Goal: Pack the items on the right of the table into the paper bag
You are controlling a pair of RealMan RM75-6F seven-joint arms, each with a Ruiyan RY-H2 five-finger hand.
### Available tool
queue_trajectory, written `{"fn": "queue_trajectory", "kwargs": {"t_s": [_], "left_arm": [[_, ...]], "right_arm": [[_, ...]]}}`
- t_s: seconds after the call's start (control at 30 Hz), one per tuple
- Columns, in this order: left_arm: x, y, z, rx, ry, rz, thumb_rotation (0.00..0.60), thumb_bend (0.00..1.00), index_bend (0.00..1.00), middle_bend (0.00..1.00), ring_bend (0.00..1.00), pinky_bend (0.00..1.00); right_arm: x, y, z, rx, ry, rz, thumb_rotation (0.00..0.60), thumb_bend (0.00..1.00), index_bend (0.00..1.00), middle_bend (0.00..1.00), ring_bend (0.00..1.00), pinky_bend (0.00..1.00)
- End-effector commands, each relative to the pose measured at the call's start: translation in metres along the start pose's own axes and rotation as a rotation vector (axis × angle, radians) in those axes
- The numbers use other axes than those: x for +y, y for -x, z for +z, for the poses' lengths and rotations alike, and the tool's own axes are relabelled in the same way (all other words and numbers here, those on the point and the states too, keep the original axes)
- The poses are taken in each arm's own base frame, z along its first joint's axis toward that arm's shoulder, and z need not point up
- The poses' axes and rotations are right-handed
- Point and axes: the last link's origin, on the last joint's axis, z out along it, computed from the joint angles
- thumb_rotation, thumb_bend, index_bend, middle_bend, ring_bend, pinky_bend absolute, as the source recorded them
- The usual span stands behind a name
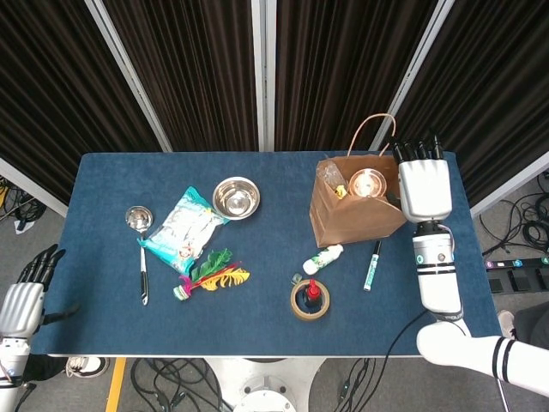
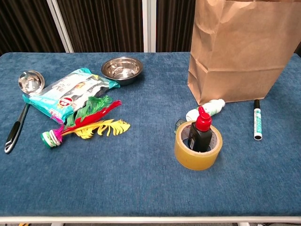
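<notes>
Head view looks steeply down; chest view faces table (image 2: pixel 141 188) low, nearer.

Your right robot hand (image 1: pixel 425 184) has a pale grey, boxy palm shell and black fingers (image 1: pixel 418 146). Behind it sits a white cylindrical forearm (image 1: pixel 437 270) ringed with black bands and a small green mark. Your left robot hand (image 1: pixel 23 300) has the same grey shell and black fingers.

You're working in a lab or test studio here: black pleated curtains (image 1: pixel 206 69) are hanging behind the blue-felt surface (image 1: pixel 257 283), and loose cables (image 1: pixel 525 225) are trailing across the grey floor (image 1: pixel 43 225).
</notes>
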Motion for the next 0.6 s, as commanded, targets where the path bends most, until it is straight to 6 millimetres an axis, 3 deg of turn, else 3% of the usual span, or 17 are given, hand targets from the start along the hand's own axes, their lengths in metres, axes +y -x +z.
{"fn": "queue_trajectory", "kwargs": {"t_s": [0.03,0.2,0.37,0.47,0.6], "left_arm": [[0.000,0.000,0.001,0.003,0.000,0.000,0.600,0.17,0.10,0.12,0.02,0.15],[0.000,0.003,0.010,0.000,-0.001,0.000,0.600,0.17,0.10,0.12,0.02,0.15],[0.000,0.006,0.017,0.008,0.000,-0.001,0.600,0.17,0.10,0.12,0.02,0.15],[0.000,0.005,0.014,0.014,0.006,0.000,0.600,0.17,0.10,0.12,0.02,0.15],[0.001,0.002,0.011,0.019,0.010,0.001,0.600,0.17,0.10,0.12,0.02,0.15]], "right_arm": [[-0.003,-0.005,0.001,0.026,-0.009,0.022,0.600,0.00,0.17,0.28,0.18,0.04],[-0.017,-0.029,0.006,0.118,-0.039,0.083,0.600,0.00,0.17,0.28,0.18,0.04],[-0.049,-0.070,0.009,0.263,-0.142,0.218,0.600,0.00,0.16,0.27,0.18,0.04],[-0.071,-0.087,0.002,0.347,-0.243,0.306,0.600,0.00,0.16,0.27,0.18,0.04],[-0.093,-0.089,-0.019,0.353,-0.384,0.395,0.600,0.00,0.16,0.27,0.18,0.04]]}}
